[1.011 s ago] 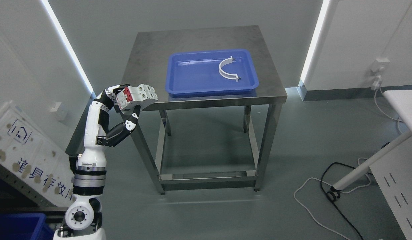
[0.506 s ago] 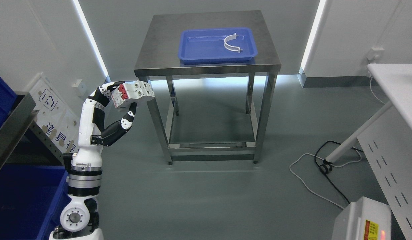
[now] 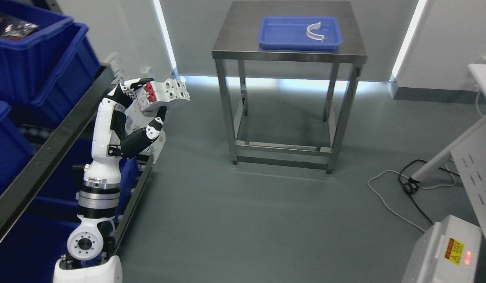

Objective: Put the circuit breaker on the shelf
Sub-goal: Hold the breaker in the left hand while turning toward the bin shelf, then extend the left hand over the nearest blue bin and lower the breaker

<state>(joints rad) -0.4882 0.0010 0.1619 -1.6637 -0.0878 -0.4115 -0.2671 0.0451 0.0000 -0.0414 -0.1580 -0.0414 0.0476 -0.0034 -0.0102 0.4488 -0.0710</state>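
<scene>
Grey floor, steel tabletop [image 3: 290, 53] top centre bearing blue tray [image 3: 284, 33]. Shelf [image 3: 50, 149] with blue bins [image 3: 38, 59] at left. My left hand [image 3: 142, 106], fingers gripping circuit breaker [image 3: 164, 96], upper left, beside shelf.

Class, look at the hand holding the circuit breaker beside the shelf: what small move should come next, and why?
Probably swing the left hand leftward toward the shelf. Its fingers already grip the circuit breaker, which hangs over the floor, right of the shelf's blue bins.

Left arm raised from lower left, elbow bent; left hand [image 3: 142, 104] fingers curled around circuit breaker [image 3: 164, 95], beside shelf [image 3: 50, 149].
</scene>
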